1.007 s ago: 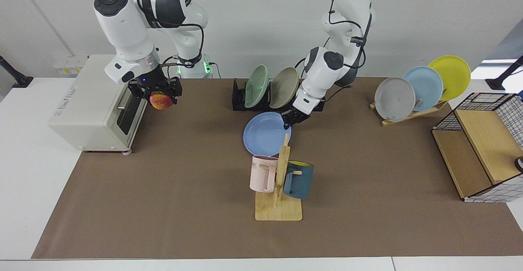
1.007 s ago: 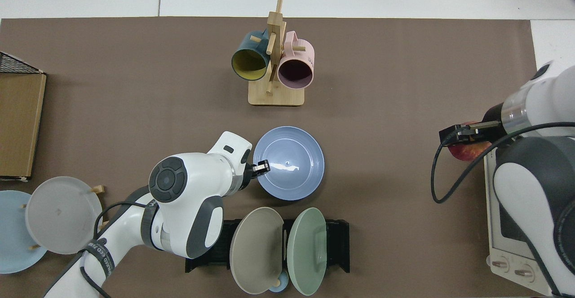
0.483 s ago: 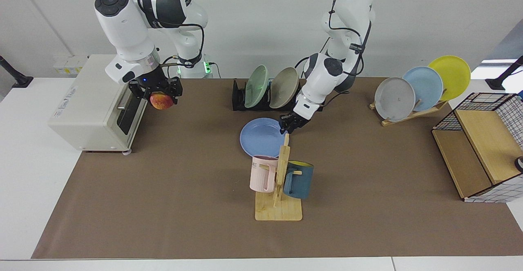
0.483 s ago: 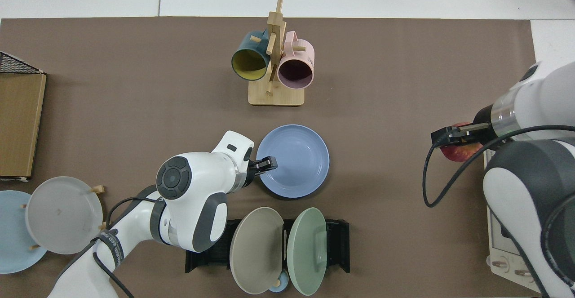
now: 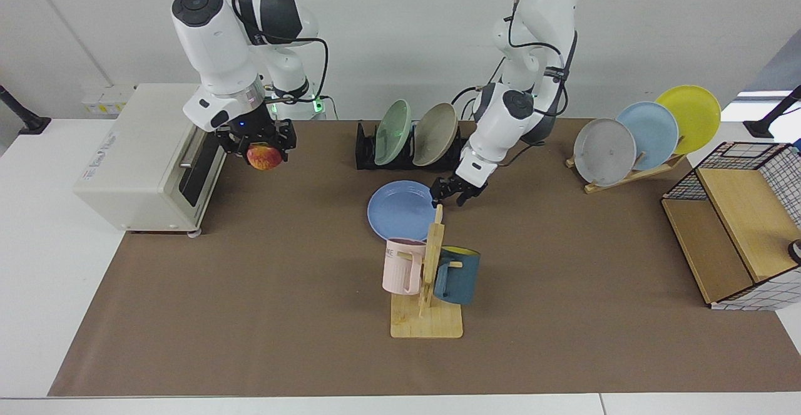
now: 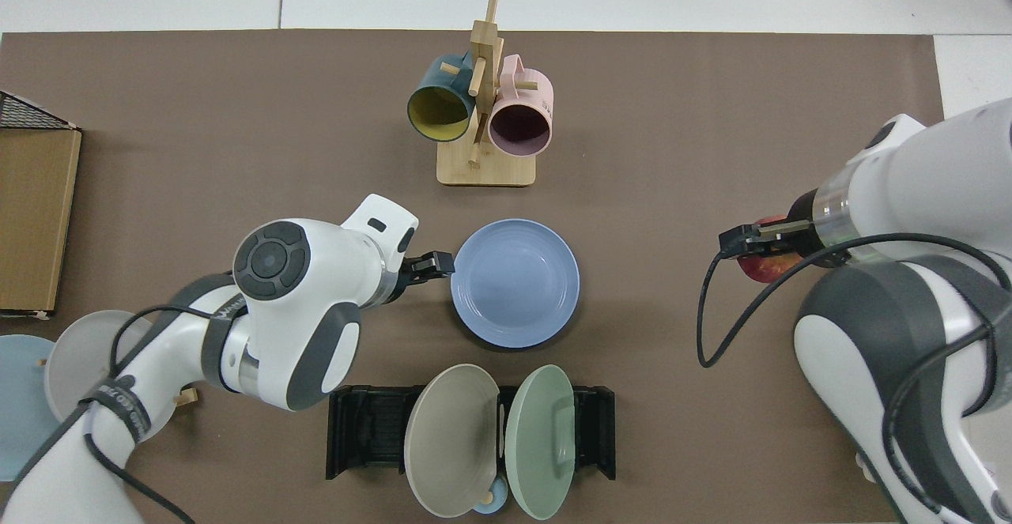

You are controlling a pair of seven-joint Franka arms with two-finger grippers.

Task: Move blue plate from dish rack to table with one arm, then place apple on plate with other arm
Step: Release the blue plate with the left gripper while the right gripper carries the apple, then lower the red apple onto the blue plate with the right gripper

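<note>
White wall fills the back of my facing view, and below it the table point(image 5: 37, 246) carries a wide brown mat point(image 5: 281, 315) that covers nearly all of it, leaving white margins at the sides and near edge. On my screen the blue plate point(image 5: 400, 210) lies flat on the mat near the middle, out of the dish rack point(image 5: 366, 149), which sits at its 12 o'clock and holds a green plate point(image 5: 393, 132) and a beige plate point(image 5: 435, 133) upright. At the blue plate's 3 o'clock in the facing view my left gripper point(image 5: 455, 192) hangs just off the rim with its fingers spread apart and nothing between them; from the top view it point(image 6: 433, 264) sits at the plate's point(image 6: 515, 283) 9 o'clock, a sliver of mat showing between them. My right gripper point(image 5: 264, 149) is up in the air well away at the plate's 10 o'clock, clamped on the apple point(image 5: 264, 157), in front of a cream toaster oven point(image 5: 144, 158). At the plate's 6 o'clock stands a wooden mug tree point(image 5: 428, 290) with a pink mug point(image 5: 403, 266) and a dark teal mug point(image 5: 458, 275). Toward 2 o'clock a slanted wooden stand point(image 5: 632, 174) props grey, pale blue and yellow plates, and a wire-and-wood shelf point(image 5: 738, 227) sits at the mat's right end in front of it.
</note>
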